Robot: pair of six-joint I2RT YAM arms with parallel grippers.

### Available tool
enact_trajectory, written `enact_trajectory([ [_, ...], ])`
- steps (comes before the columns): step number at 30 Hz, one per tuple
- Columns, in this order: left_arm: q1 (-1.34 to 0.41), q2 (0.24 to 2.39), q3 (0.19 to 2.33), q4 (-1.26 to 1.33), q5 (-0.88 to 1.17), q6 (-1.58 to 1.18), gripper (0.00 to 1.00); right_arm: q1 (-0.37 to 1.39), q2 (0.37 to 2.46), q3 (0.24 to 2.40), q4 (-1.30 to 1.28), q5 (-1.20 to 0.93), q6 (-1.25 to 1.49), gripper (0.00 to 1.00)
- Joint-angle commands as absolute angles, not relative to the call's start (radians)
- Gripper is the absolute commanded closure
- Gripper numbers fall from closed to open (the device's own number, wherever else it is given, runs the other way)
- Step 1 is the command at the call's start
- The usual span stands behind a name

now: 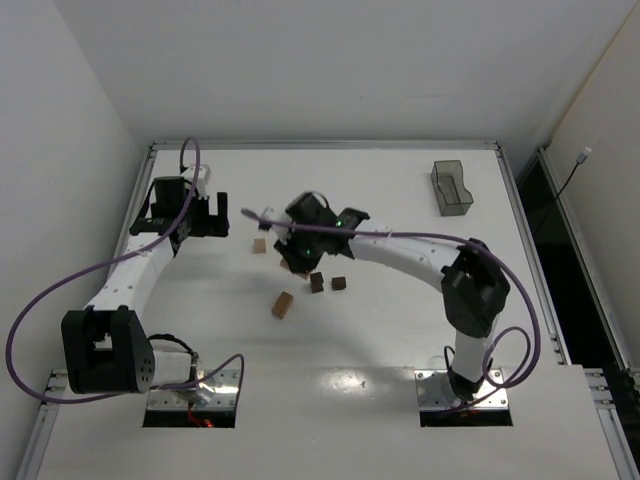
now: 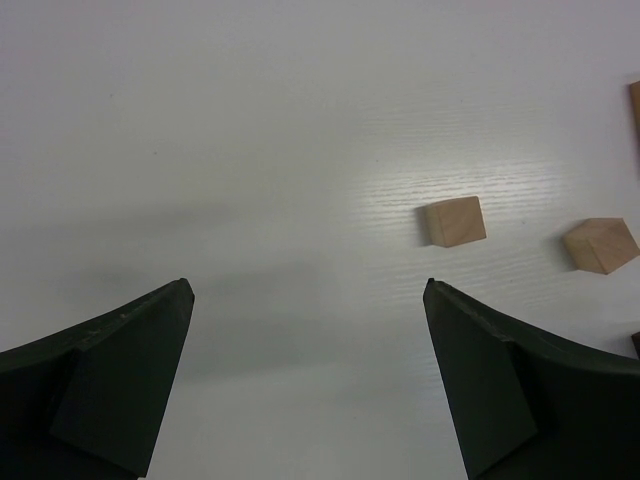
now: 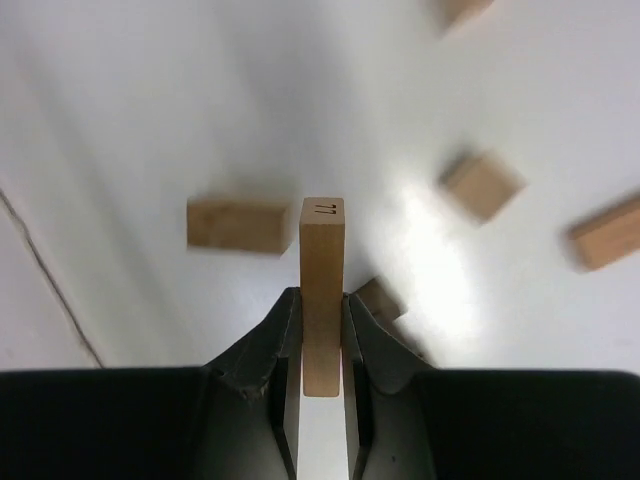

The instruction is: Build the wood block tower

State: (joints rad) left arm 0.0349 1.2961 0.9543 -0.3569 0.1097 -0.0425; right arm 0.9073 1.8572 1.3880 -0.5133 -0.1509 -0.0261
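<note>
No wood block tower is in view; the wooden blocks lie loose on the white table. My right gripper (image 3: 322, 300) is shut on a long tan block (image 3: 322, 250) that sticks out past the fingertips, held above the table. Under it lie a tan block (image 3: 238, 224) to the left and other blurred tan blocks (image 3: 482, 185) to the right. From above, the right gripper (image 1: 292, 254) hangs over the table's middle, near two dark brown cubes (image 1: 317, 282) and a tan block (image 1: 283, 304). My left gripper (image 2: 308, 290) is open and empty, left of a tan cube (image 2: 453, 221).
A dark translucent tray (image 1: 451, 187) stands at the back right. A second tan cube (image 2: 600, 245) lies right of the first in the left wrist view. A small tan block (image 1: 259, 245) sits between the two grippers. Metal rails edge the table (image 1: 400, 340).
</note>
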Motion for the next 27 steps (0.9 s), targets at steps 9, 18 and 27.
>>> enact_trajectory([
  [9, 0.049, 1.284, 0.969, -0.338, 0.121, -0.064, 0.0, 0.6, 1.873, 1.776, -0.485, -0.161, 0.148, 1.0],
  [18, 0.049, 1.333, 0.988, -0.337, 0.13, -0.097, 0.0, 0.241, 1.966, 1.522, -0.306, -0.679, 0.426, 1.0],
  [27, 0.049, 1.373, 1.017, -0.348, 0.121, -0.106, 0.0, 0.221, 2.055, 1.397, -0.065, -0.778, 0.653, 1.0],
])
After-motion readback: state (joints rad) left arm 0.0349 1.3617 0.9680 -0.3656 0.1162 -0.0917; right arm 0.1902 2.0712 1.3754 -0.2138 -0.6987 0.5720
